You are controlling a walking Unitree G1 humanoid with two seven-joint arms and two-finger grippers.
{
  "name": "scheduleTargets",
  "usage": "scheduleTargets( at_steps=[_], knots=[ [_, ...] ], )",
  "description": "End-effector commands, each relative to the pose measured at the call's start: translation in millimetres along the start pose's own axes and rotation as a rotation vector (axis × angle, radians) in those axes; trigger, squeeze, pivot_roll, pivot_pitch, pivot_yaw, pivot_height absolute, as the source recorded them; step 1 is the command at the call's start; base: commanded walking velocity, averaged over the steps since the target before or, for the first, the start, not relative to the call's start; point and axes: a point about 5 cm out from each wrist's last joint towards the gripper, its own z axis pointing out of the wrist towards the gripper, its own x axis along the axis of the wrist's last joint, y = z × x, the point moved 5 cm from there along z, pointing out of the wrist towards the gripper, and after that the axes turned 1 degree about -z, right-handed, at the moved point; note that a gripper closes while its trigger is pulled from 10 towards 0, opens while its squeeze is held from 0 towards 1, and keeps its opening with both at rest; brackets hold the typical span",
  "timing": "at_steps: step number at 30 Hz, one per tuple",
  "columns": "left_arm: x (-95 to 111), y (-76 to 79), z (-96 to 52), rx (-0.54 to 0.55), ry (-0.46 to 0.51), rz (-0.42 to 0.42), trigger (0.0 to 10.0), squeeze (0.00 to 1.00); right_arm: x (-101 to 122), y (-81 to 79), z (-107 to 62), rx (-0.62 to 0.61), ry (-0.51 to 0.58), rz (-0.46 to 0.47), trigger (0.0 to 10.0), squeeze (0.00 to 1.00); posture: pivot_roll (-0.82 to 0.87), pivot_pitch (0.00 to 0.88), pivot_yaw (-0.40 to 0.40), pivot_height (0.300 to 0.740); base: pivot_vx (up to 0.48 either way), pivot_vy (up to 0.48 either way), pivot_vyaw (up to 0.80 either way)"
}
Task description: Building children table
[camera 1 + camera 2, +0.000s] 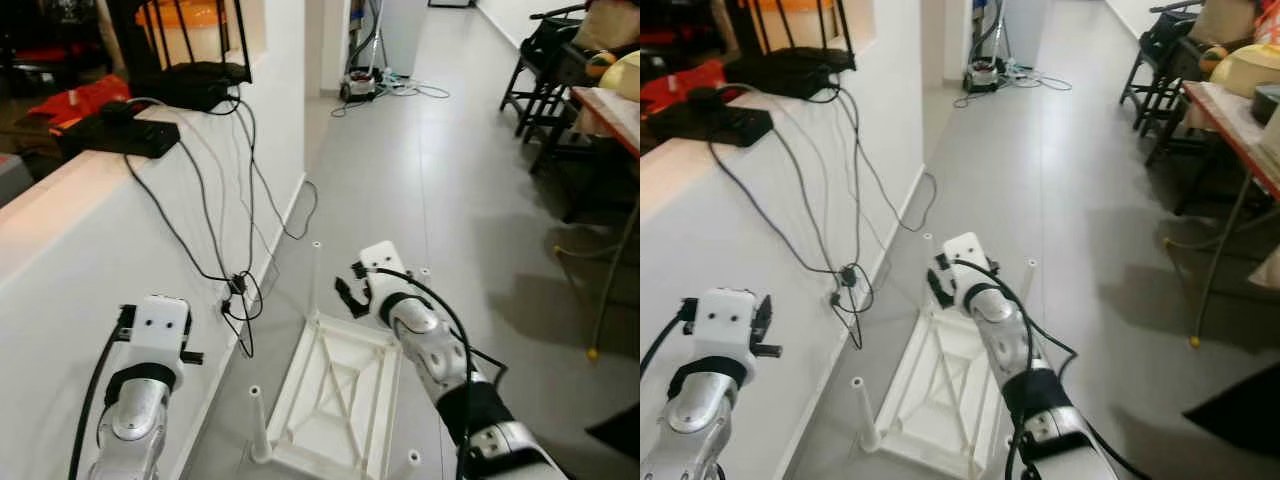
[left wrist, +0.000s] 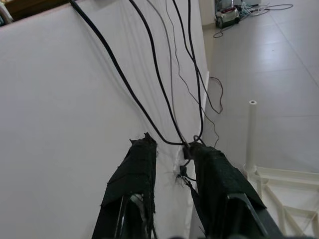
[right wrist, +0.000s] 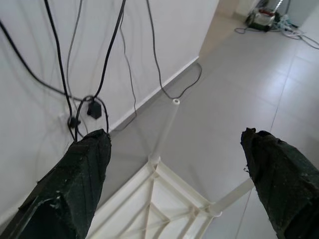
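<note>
White plastic kids' table [image 1: 335, 395] lay upside down on the floor beside the wall, four legs fitted; right gripper [image 3: 174, 164] hovered above it spread wide, empty, left gripper [image 2: 174, 184] idle, slightly parted; flipping remained.

Bright, even indoor light; soft shadows on floor [image 1: 480, 200] under furniture at right; pics somewhat blurred, slight edge distortion.
</note>
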Motion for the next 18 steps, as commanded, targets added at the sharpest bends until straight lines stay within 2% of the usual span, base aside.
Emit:
scheduleTargets(
  at_steps=[1,7,12,15,18],
  knots=[
    [-1,5.0,-0.3,-0.016,-0.002,0.005,10.0,0.00,-6,9.0,-1.7,-0.040,-0.024,0.009,10.0,0.00,0.09,0.000,-0.083,0.740,0.000,0.000,0.00],
    [-4,6.9,-2.6,-0.024,-0.011,0.003,10.0,0.00,-3,21.3,-2.2,-0.119,-0.011,0.038,10.0,0.00,0.09,0.000,-0.085,0.740,0.000,0.000,0.00],
    [-5,6.3,-4.1,-0.030,-0.014,0.003,10.0,0.00,-8,48.2,-3.7,-0.258,-0.043,0.081,10.0,0.00,0.09,0.000,-0.088,0.740,0.000,0.000,0.00],
    [-4,7.2,-4.3,-0.038,-0.008,-0.002,10.0,0.00,-9,57.3,-4.7,-0.304,-0.051,0.128,10.0,0.00,0.09,0.000,-0.087,0.740,0.000,0.000,0.00],
    [-2,9.4,-4.6,-0.052,-0.001,-0.002,10.0,0.00,-10,61.5,-4.7,-0.316,-0.058,0.121,10.0,0.00,0.09,0.000,-0.087,0.740,0.000,0.000,0.00]
  ],
)
